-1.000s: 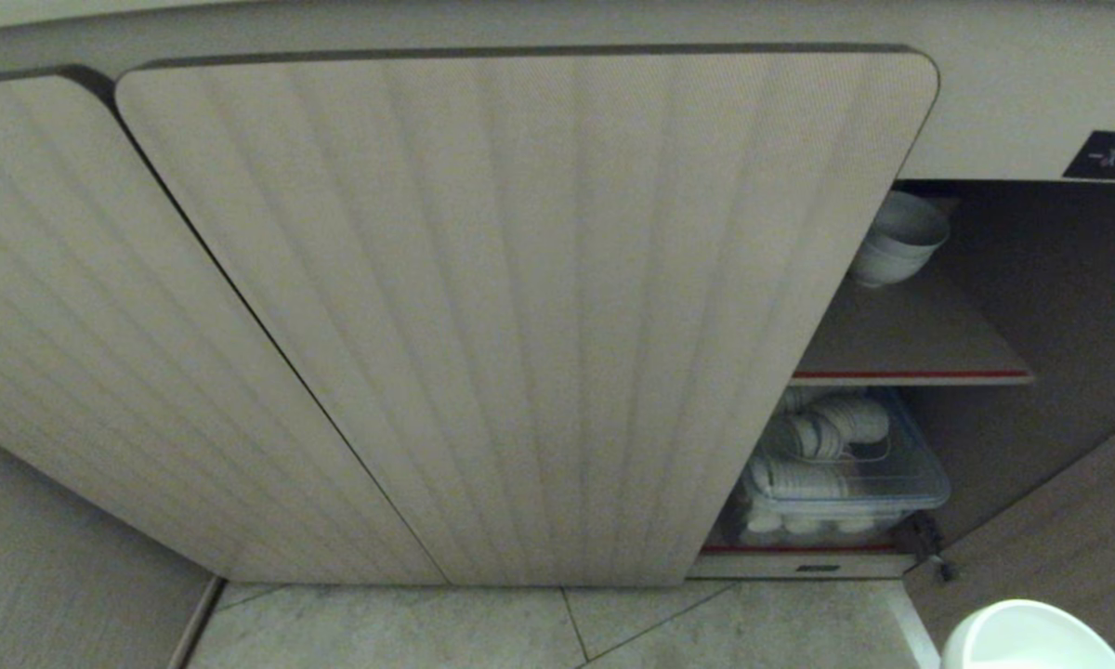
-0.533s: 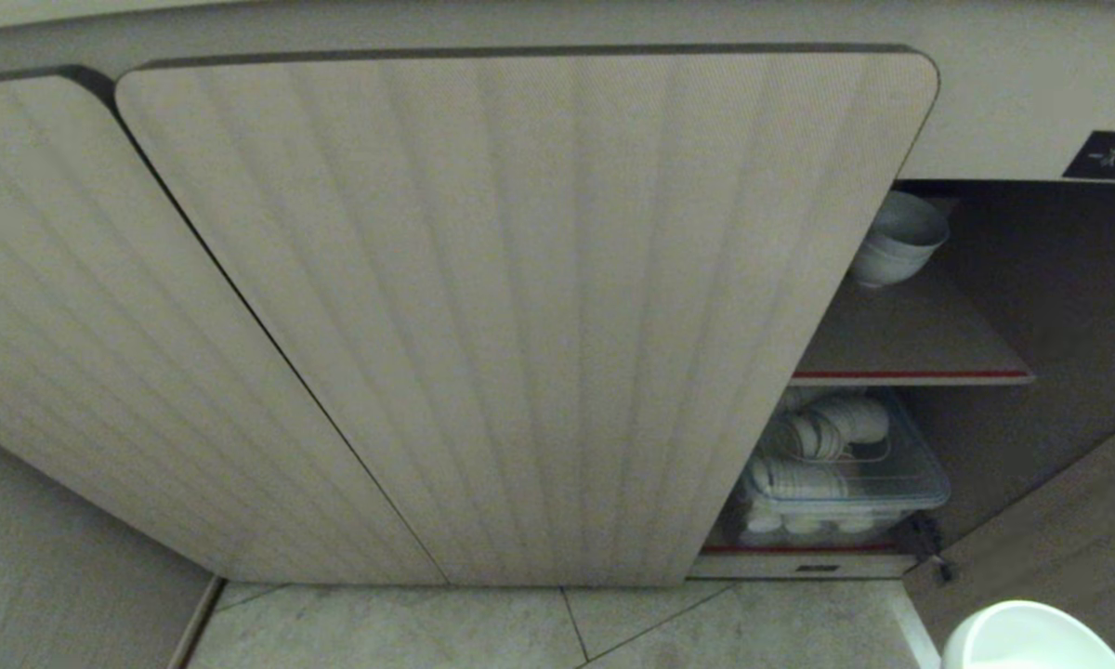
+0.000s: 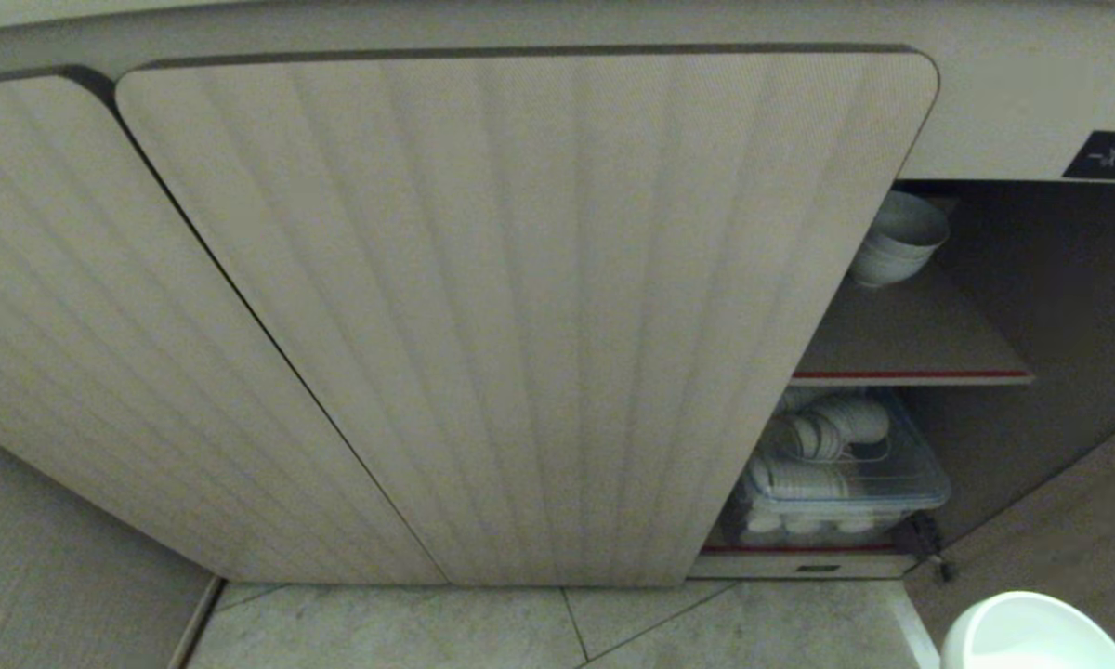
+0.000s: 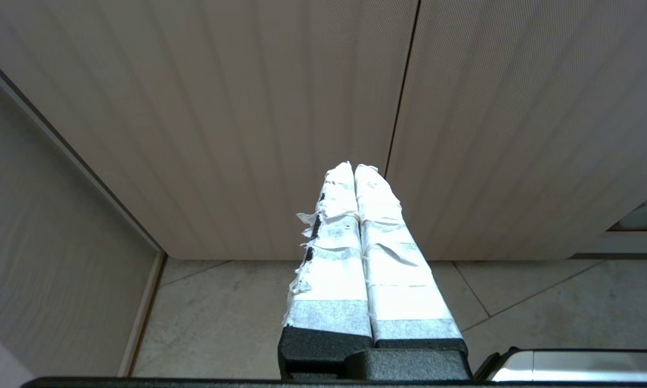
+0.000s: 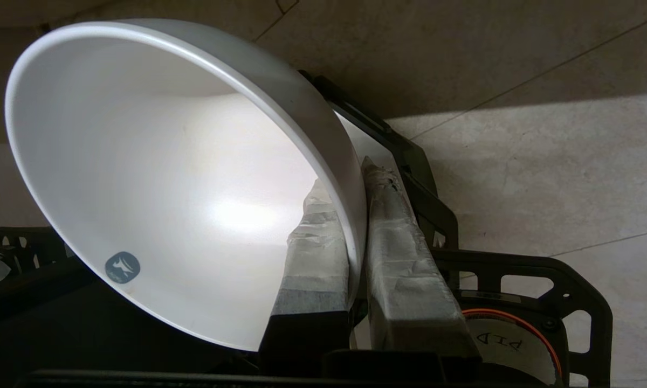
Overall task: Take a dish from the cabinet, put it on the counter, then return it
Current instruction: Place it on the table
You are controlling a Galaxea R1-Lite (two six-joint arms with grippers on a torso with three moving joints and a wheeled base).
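The cabinet [image 3: 520, 316] is filling most of the head view, its ribbed beige doors closed on the left and middle while the right bay is standing open, showing a red-edged shelf [image 3: 911, 375] with a nested stack of white bowls [image 3: 897, 246] on it and a clear bin of more crockery [image 3: 846, 474] lying below. The counter is not showing in any view. Down at the lower right corner of the head view, over the tiled floor [image 3: 427, 632], the dish [image 3: 1031, 636] is hanging outside the cabinet, and in the right wrist view the right gripper [image 5: 356, 226] is clamping it by the rim, one taped finger inside the wall and one outside. The left gripper [image 4: 356, 178] is sitting idle before the closed doors, its taped fingers pressed together on nothing. The dish [image 5: 156, 172] is looking rigid, glossy and breakable: probably moderately heavy for a one-edge pinch, so it is likely pulling on the grip, and the smooth glaze could be letting it slip. The rim is the only sensible place to hold it, with the tape padding helping friction.
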